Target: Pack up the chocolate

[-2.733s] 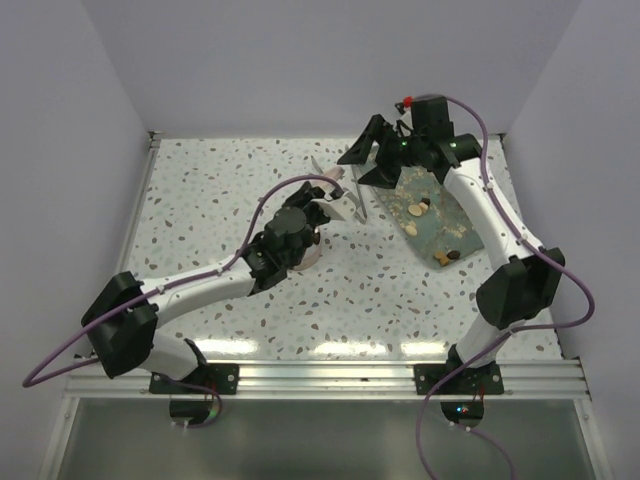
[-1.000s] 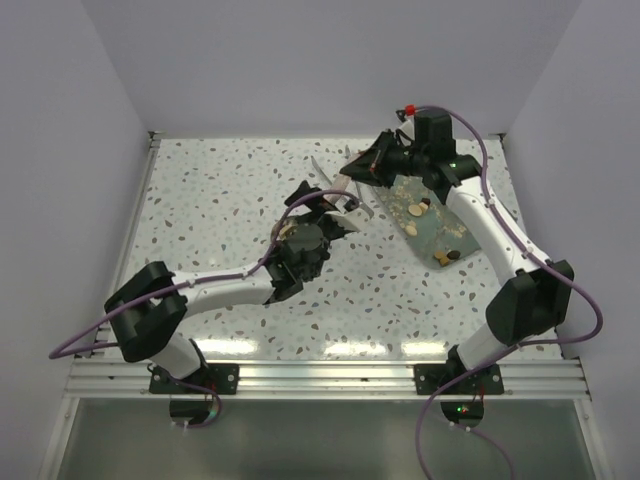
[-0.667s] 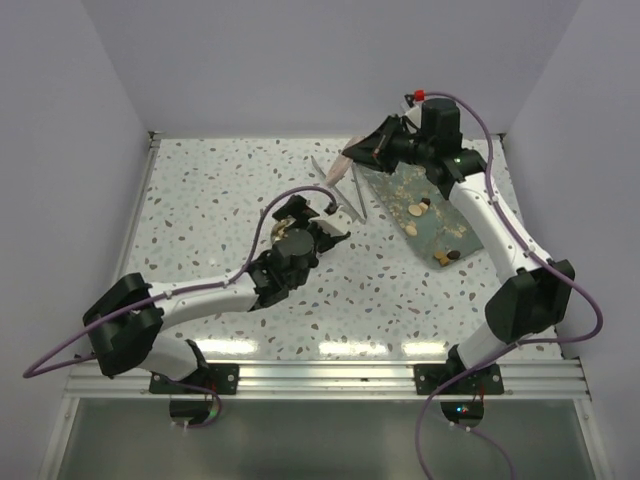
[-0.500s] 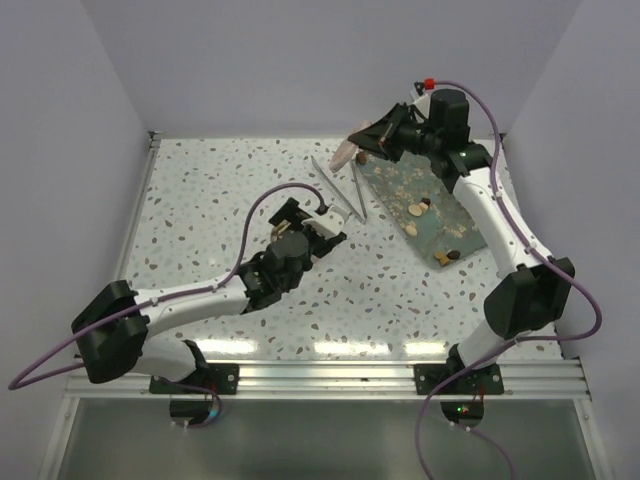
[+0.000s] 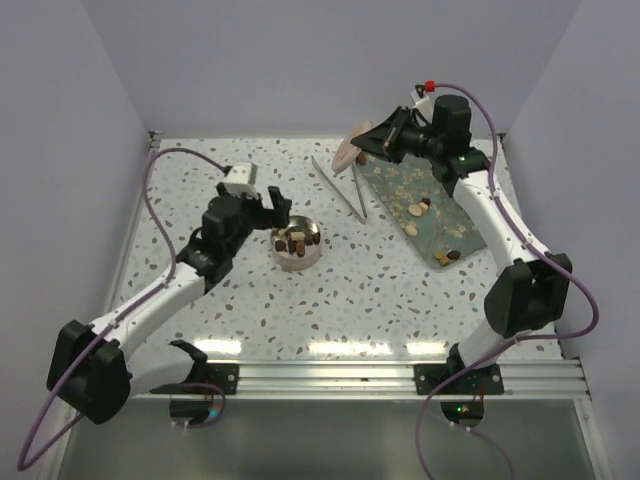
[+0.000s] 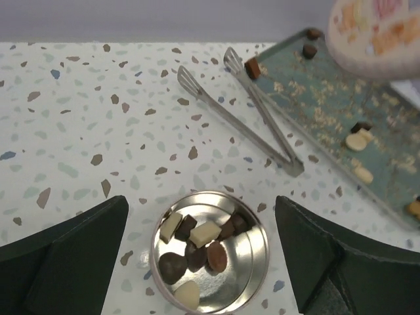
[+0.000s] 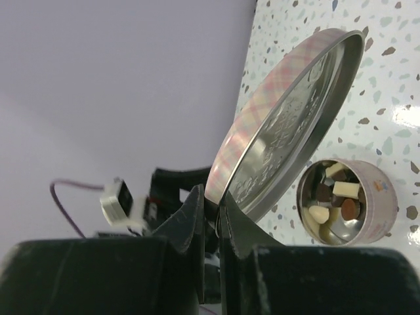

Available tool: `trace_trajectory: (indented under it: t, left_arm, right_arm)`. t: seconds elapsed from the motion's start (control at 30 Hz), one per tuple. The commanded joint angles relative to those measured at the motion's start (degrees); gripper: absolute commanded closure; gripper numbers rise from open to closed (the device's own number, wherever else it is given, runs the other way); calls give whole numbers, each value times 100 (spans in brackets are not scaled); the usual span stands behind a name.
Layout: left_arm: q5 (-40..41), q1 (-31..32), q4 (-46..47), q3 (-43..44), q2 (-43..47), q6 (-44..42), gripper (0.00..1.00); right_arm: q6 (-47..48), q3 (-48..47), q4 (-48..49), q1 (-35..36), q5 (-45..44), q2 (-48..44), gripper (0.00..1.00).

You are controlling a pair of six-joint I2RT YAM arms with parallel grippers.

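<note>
A round metal tin [image 5: 297, 243] stands open on the table, with several dark and pale pieces of chocolate [image 6: 197, 252] inside it. More chocolate [image 5: 425, 207] lies on the green tray [image 5: 398, 180]. My left gripper [image 5: 272, 212] is open, just left of the tin; in the left wrist view its fingers [image 6: 79, 243] flank the tin [image 6: 252, 230] without touching it. My right gripper [image 5: 374, 143] is shut on the rim of the pink plaid lid [image 5: 350, 151], held tilted in the air at the back. In the right wrist view the lid [image 7: 289, 125] hangs to the left of the tin [image 7: 380, 197].
Metal tongs [image 5: 345, 190] lie between the tin and the tray, with a brown piece at one tip [image 6: 252, 67]. The tray [image 6: 315, 92] runs diagonally at the right. Walls close in the table at the back and sides.
My left arm has drawn back to the left, uncovering the tin. My right gripper has carried the lid up and back, away from the tongs.
</note>
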State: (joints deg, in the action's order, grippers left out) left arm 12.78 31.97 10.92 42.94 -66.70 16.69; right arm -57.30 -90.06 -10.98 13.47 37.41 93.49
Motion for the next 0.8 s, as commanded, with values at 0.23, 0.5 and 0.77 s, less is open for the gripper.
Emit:
trace_trajectory:
  t: [0.23,0.5,0.77]
  left_arm:
    - [-4853,-1878,2763,-233,-888,5219,0]
    - [-5154,-1861,4664,-119,-1600,6952,0]
    - [-4908,-1799,5745,-207,-2023,7586,0]
  right_arm:
    - [-106,937,2573,-3,1716,-279,100]
    - [-2211,1421,5402,32,2121,-68,100]
    - [-2655,1693,6091,348,2183,108,100]
